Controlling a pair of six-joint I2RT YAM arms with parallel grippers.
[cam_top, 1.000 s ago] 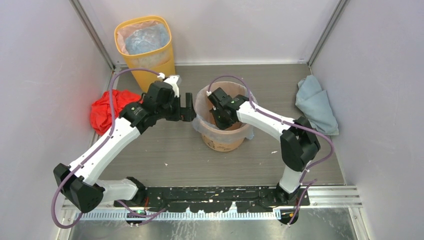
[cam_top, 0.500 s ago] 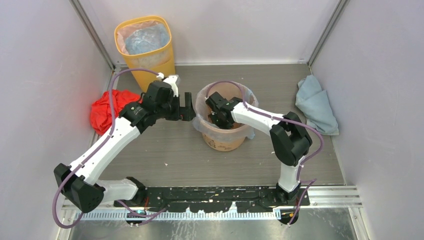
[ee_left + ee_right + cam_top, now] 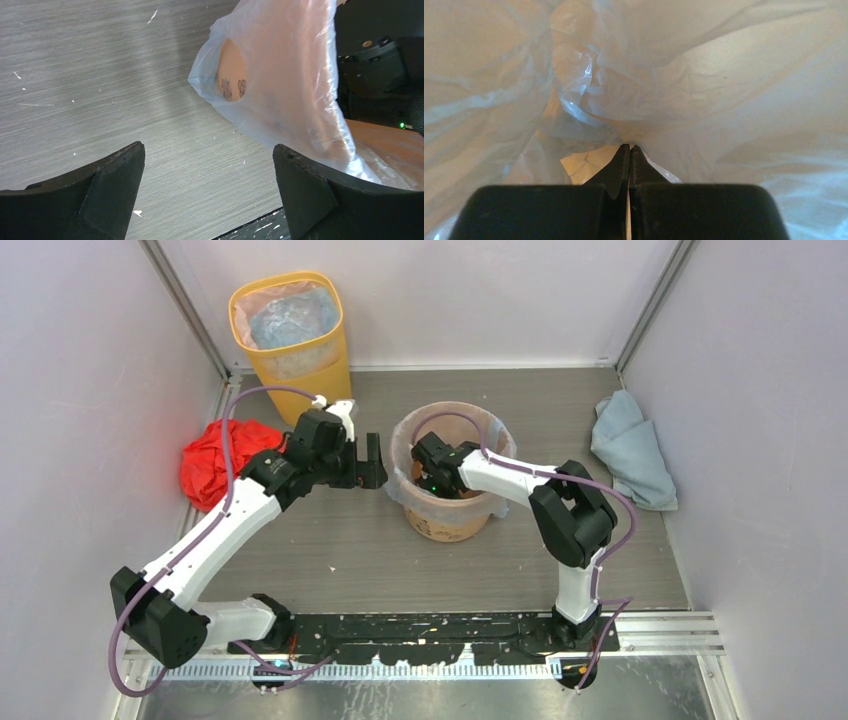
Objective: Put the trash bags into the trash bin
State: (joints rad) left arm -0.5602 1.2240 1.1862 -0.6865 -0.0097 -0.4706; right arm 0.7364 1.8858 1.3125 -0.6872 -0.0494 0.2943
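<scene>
On grey tabletop point(image 3: 330, 540), white walls point(image 3: 450, 300) | left hand point(image 3: 376, 462) spread | right hand point(image 3: 628, 150) pressed together

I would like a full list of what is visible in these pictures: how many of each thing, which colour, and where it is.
trash bin: one, orange, middle of the table, between the two grippers.
clear bag: one, transparent bluish, lining the trash bin, its edge hanging over the rim.
yellow bin: one, yellow, far left corner, lined with clear plastic.
red bundle: one, red, crumpled by the left wall; bag or cloth, I cannot tell.
blue-grey bundle: one, blue-grey, by the right wall.
table: one, grey.
left gripper: one, black, open, beside the trash bin.
right gripper: one, black, shut, down inside the trash bin against the clear bag.
</scene>
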